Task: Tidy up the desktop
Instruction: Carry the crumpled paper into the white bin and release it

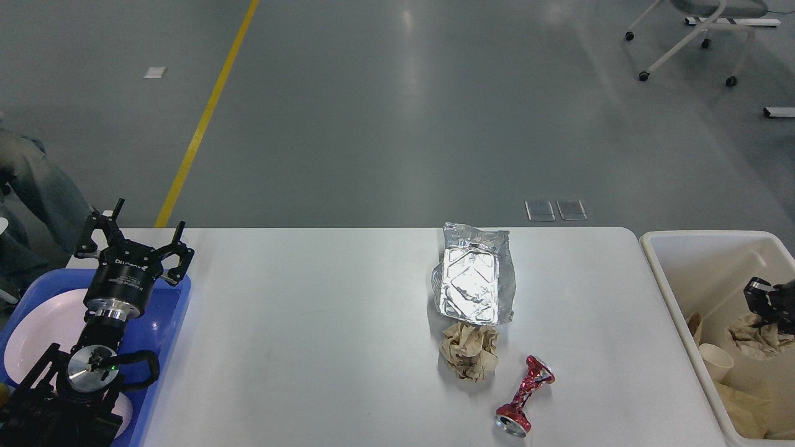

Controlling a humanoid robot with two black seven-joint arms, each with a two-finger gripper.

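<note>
A: Where do we stand with the desktop (310, 347)?

B: Partly cleared, we'd judge. The bin (667, 292), just off the desktop's right end, already holds a paper cup (715, 361) and brown paper. Our right gripper (765, 304) is inside it, right above a crumpled wad (759, 335). We cannot tell whether its jaws pinch that wad or have let go; only a dark corner of the gripper shows at the picture's edge.

A: And what's left?

B: Three things, all right of the desktop's middle: a foil tray (473, 282) toward the far edge, a paper ball (470, 351) touching its near side, and a crushed red can (523, 397) near the front edge, just right of the ball.

A: Our left gripper (133, 242)?

B: Jaws spread, holding nothing, hovering over the desktop's left end above the blue tray (177, 316), which has a white plate (43, 329) in it.

A: Anything in the way?

B: The ball sits tight against the foil, so grabbing one may nudge the other. Otherwise the path to the bin looks clear.
</note>
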